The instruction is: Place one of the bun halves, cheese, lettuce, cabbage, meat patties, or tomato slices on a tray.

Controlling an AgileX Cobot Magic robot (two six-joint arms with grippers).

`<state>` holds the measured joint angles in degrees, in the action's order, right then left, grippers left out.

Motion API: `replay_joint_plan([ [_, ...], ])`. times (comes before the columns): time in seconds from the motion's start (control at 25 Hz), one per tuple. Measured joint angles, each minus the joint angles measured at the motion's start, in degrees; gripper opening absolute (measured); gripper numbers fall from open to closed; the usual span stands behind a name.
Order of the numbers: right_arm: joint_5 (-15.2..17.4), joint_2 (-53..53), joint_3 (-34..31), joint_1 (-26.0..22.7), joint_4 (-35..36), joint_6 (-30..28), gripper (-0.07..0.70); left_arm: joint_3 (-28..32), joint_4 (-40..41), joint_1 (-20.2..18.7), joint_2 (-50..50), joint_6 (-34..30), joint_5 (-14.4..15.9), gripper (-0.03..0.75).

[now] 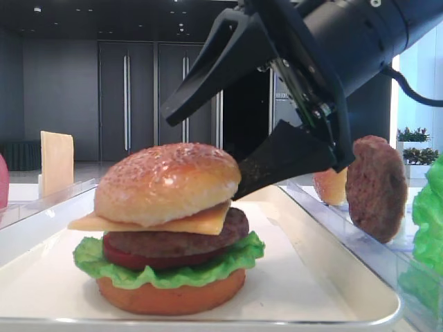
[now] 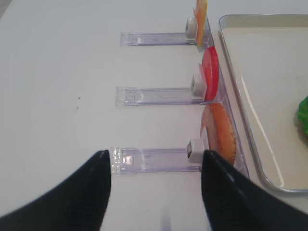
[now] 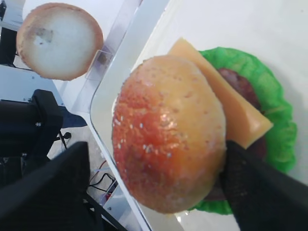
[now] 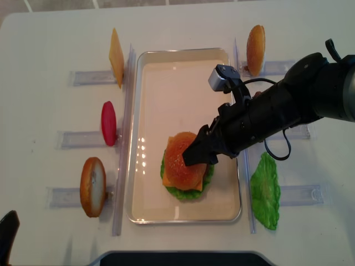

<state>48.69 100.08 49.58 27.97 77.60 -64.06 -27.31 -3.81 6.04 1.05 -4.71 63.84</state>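
Bun top (image 1: 167,181) crowns the burger stacked on the white tray (image 4: 145,183).
The right gripper (image 1: 228,142) hangs spread at its side, gripping nothing; the left gripper (image 2: 155,185), off by the racks, is open and empty. Spare patty (image 1: 376,188), lettuce (image 4: 265,191) and cheese (image 4: 116,57) line the racks on a white table (image 4: 44,66).

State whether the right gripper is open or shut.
Open: the right gripper has its jaws spread beside the bun top, neither pressing it.
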Motion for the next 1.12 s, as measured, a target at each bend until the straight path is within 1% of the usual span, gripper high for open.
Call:
replay_joint_plan([
  [0.08,-0.70,0.00,0.00,0.00,-0.72,1.15,0.575,0.00,0.00,0.00,0.00,0.00,0.00,0.453],
  [0.2,-2.94,-0.91,0.00,0.00,-3.09,2.97,0.595,0.00,0.00,0.00,0.00,0.00,0.00,0.453],
  [0.4,-6.32,-5.60,0.00,0.00,-6.85,5.59,0.599,0.00,0.00,0.00,0.00,0.00,0.00,0.453],
  [0.6,-8.25,-11.09,0.00,0.00,-13.42,11.27,0.599,0.00,0.00,0.00,0.00,0.00,0.00,0.453],
  [0.76,-8.03,-15.62,0.00,0.00,-21.28,18.38,0.599,0.00,0.00,0.00,0.00,0.00,0.00,0.453],
  [0.84,-8.44,-17.82,0.00,0.00,-25.60,22.29,0.599,0.00,0.00,0.00,0.00,0.00,0.00,0.453],
  [0.92,-8.51,-19.86,0.12,0.00,-30.49,27.26,0.599,0.00,0.00,0.00,0.00,0.00,0.00,0.453],
  [1.04,-7.83,-22.74,1.47,0.00,-40.68,35.93,0.599,0.00,0.00,0.00,0.00,0.00,0.00,0.453],
  [1.12,-6.55,-24.08,3.22,0.00,-47.36,41.80,0.599,0.00,0.00,0.00,0.00,0.00,0.00,0.453],
])
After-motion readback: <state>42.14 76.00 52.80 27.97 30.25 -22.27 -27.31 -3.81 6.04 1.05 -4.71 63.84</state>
